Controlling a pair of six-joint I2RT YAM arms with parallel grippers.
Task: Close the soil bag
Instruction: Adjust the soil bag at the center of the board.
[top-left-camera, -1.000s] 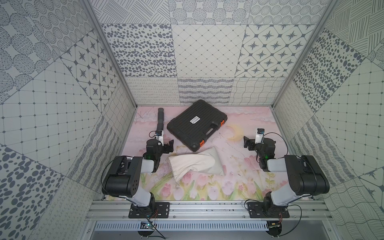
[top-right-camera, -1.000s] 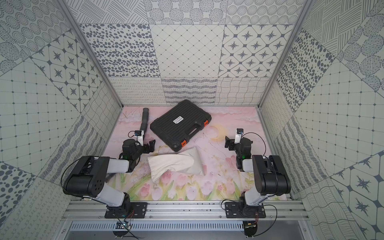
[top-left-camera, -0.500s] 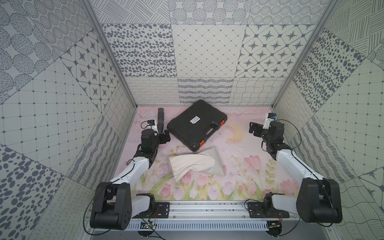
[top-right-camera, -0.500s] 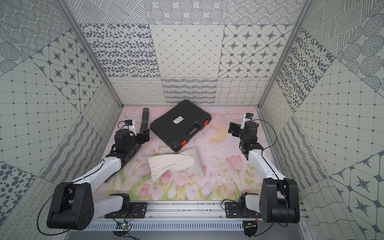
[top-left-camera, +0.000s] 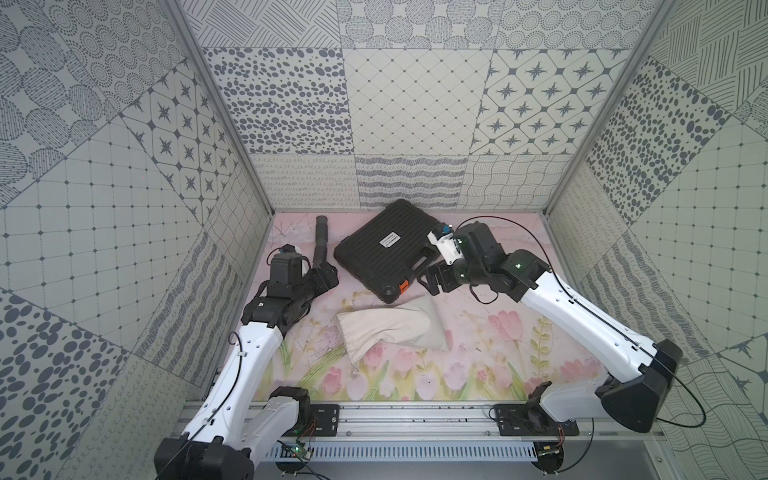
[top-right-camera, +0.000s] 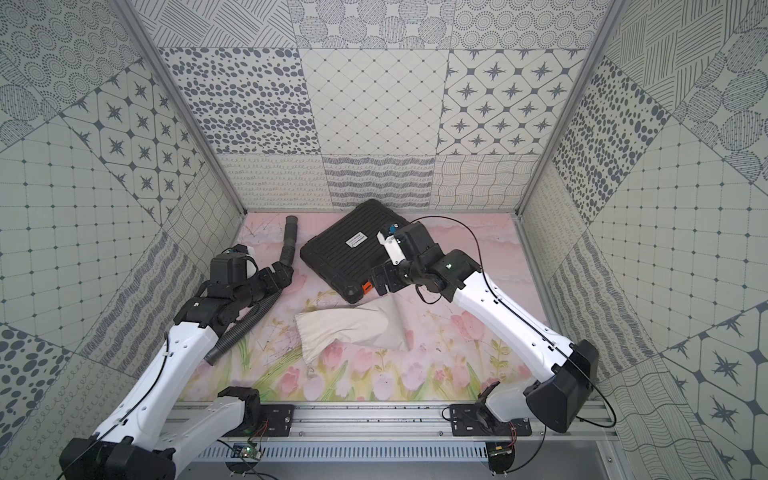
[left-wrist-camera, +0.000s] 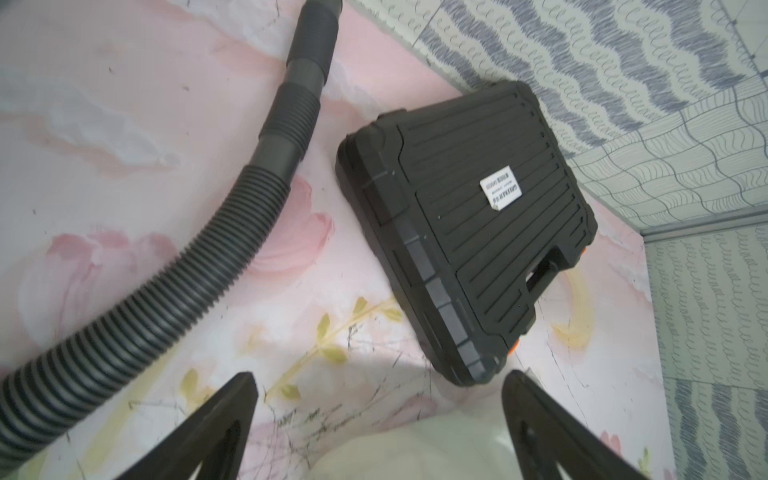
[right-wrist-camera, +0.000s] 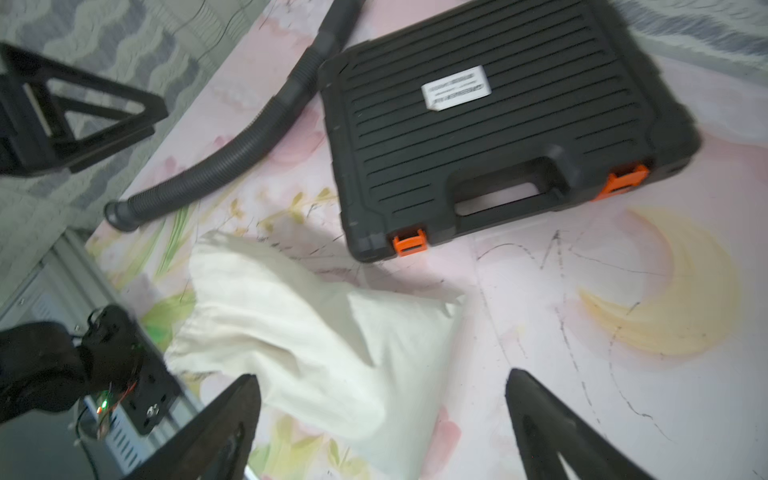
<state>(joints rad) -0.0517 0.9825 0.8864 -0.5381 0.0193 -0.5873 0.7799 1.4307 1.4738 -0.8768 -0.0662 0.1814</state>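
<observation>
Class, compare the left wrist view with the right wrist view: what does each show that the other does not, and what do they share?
Only the left wrist view: a metal strip between two wall panels. Only the right wrist view: the soil bag nearly whole with its mouth, the hose's open end, the metal rail. Both: the black case with its white label, a stretch of hose, some of the soil bag.

On my bench (top-left-camera: 478, 332) a black case (top-left-camera: 380, 253) lies flat, a ribbed hose (left-wrist-camera: 253, 208) curving just beside it.
</observation>
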